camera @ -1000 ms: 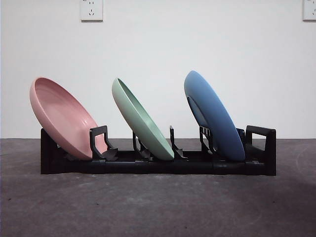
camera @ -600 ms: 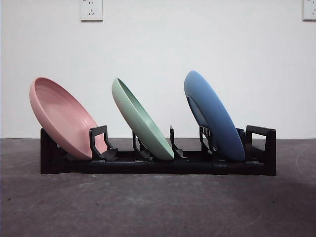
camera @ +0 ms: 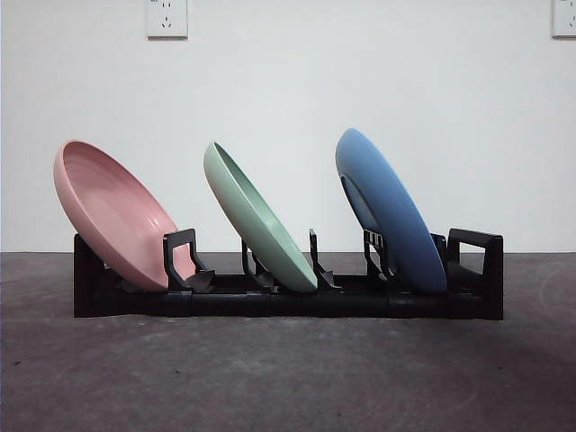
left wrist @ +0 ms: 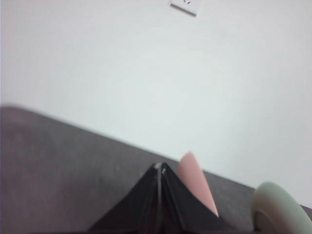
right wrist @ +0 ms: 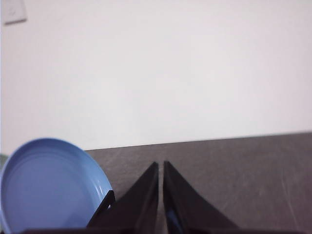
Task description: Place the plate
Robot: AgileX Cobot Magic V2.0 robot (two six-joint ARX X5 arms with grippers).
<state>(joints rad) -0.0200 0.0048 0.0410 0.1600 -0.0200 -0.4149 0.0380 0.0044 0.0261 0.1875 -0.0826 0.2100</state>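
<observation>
Upright in the black rack (camera: pixel 288 304), pink plate (camera: pixel 112 216), green plate (camera: pixel 256 220) and blue plate (camera: pixel 389 211) are held; both closed, empty, the left hand (left wrist: pixel 160 168) and right hand (right wrist: pixel 160 165) are seen beside it

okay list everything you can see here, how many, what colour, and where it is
pink plate: 1, pink, leaning in the rack's left slot
green plate: 1, pale green, leaning in the middle slot
blue plate: 1, blue, leaning in the right slot
rack: 1, black, on the table
table: 1, dark grey
wall sockets: 2, white, high on the wall
left gripper: black, shut, empty, near the pink plate
right gripper: black, shut, empty, near the blue plate
</observation>
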